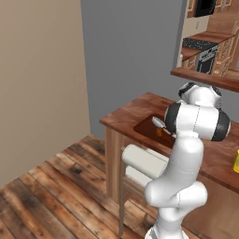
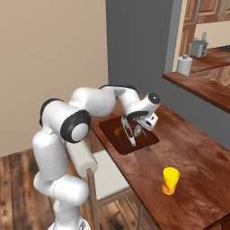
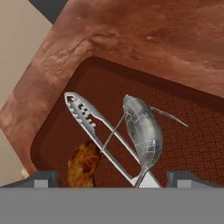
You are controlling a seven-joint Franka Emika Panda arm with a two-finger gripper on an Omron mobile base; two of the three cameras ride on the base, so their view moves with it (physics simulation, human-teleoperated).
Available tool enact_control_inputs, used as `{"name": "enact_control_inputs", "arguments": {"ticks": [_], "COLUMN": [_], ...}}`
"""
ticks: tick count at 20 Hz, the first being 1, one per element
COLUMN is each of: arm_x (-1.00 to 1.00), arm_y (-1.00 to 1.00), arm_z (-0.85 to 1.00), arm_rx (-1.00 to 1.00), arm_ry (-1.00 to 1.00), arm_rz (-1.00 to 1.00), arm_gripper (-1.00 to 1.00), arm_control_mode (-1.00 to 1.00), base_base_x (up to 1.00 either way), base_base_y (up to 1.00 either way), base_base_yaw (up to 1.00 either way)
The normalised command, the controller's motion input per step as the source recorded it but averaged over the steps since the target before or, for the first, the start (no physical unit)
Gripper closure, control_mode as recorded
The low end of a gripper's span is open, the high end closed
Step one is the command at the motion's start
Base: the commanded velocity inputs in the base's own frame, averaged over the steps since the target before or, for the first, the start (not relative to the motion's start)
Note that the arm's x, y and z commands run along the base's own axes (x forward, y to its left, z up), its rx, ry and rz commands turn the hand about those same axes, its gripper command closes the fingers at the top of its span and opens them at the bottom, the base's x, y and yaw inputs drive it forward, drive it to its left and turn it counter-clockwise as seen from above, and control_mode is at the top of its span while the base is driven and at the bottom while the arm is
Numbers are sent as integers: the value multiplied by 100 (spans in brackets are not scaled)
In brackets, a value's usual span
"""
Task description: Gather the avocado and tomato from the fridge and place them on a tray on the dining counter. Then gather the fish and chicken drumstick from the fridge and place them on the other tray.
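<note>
1. Left base view: the white jointed arm rises at lower right and reaches over the long glossy reddish-brown wood-plank dining counter. A dark brown rectangular tray lies on the counter's near corner, and on it a slim silvery toothed part and a scrap of orange-brown chicken drumstick show just left of the arm's elbow. A white-cushioned stool stands against the counter's wood-panel base. The hand itself is hidden behind the arm here.

2. Right base view: the two-finger gripper hangs just above the tray, pointing down at it. The fish lies directly under the fingers, beside a long silvery toothed part, and the drumstick sits on the tray just to their left. A yellow cup with a red mark stands on the counter, well apart from the fingers and nearer the camera. A white paper-towel roll stands on a far raised ledge.

3. Hand view: the two dark finger tips stand wide apart at the bottom edge and grip nothing. The fish lies between and ahead of them on the tray's patterned floor, not touching either. The drumstick rests close by the left tip.
</note>
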Motion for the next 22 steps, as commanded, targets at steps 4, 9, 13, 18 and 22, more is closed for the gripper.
{"name": "enact_control_inputs", "arguments": {"ticks": [4,9,13,18,22], "arm_x": [-94,-100,-100,-100,-100], "arm_y": [39,60,70,68,47], "arm_z": [94,82,64,82,100], "arm_rx": [-18,-18,-24,-22,-15], "arm_ry": [-2,0,-17,-44,-35], "arm_rz": [4,2,-7,-3,-7], "arm_gripper": [-100,-100,-100,-100,-100], "arm_control_mode": [-100,-100,-100,-100,-100], "base_base_x": [0,0,0,0,0], "base_base_y": [0,0,0,0,0], "base_base_yaw": [0,0,0,0,0]}}
